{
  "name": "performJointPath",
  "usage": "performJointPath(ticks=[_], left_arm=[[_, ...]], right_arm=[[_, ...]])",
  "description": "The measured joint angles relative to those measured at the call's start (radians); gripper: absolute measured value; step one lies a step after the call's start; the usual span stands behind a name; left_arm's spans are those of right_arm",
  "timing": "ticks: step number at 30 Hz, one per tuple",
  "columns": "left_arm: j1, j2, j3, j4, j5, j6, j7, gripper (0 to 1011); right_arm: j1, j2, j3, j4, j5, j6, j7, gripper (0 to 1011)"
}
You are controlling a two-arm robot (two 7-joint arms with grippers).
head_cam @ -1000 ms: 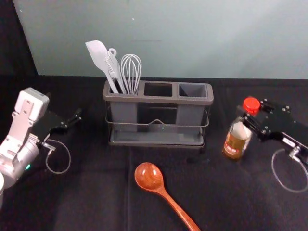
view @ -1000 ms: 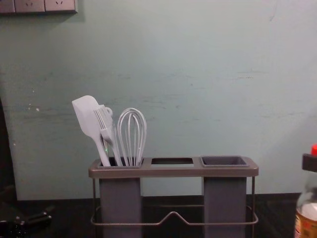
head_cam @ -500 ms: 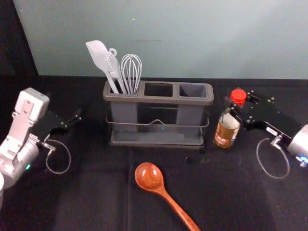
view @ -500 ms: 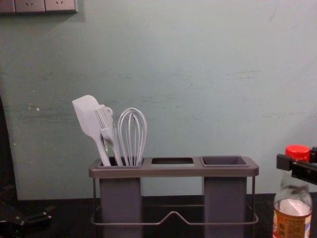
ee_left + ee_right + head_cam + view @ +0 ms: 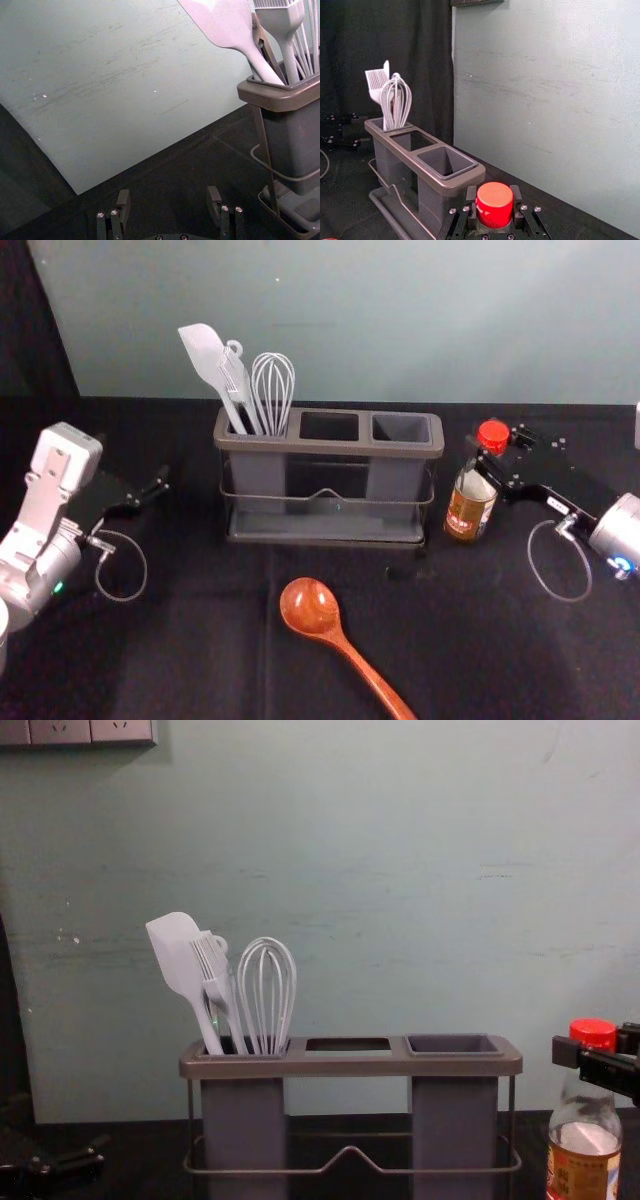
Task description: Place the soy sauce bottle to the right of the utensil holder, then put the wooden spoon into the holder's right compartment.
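My right gripper: I have it (image 5: 482, 460) over on the right, pinching the bottle (image 5: 470, 510) up at its red cap (image 5: 493, 434). One finger is on each side of the cap.
Bottle: It is upright, near the right end of the holder (image 5: 330, 446), with a little gap between them. I cannot tell if its bottom touches the table (image 5: 200, 640).
Spoon: The wooden spoon (image 5: 312, 610) lies on the table in front of the holder. Its round end is nearer the holder, and its handle points toward me and to the right.
Holder, left part: A spatula (image 5: 205, 355), a brush (image 5: 236, 380) and a whisk (image 5: 272, 385) stick up out of it.
Holder, right part: This box (image 5: 400, 428) has nothing in it.
My left gripper: It (image 5: 148, 475) waits to the left of the holder, wide apart, with nothing in it.
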Motion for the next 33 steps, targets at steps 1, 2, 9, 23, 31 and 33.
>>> performJointPath(ticks=[1,2,9,23,31,33], left_arm=[[0.000,0.000,0.000,0.000,0.000,0.000,0.000,1005],[0.000,0.000,0.000,0.000,0.000,0.000,0.000,1005],[0.000,0.000,0.000,0.000,0.000,0.000,0.000,1005],[0.000,0.000,0.000,0.000,0.000,0.000,0.000,1005],[0.000,0.000,0.000,0.000,0.000,0.000,0.000,1005],[0.000,0.000,0.000,0.000,0.000,0.000,0.000,1005]], right_arm=[[0.001,-0.001,0.000,0.002,-0.001,0.000,0.000,385],[0.002,-0.002,0.000,0.004,-0.001,0.000,0.000,385],[0.005,-0.006,0.002,0.010,-0.007,0.000,0.000,385],[0.004,-0.005,0.002,0.008,-0.006,0.001,0.000,585],[0.004,-0.004,0.002,0.008,-0.005,0.001,0.001,818],[0.004,-0.004,0.002,0.008,-0.005,0.001,0.001,893]])
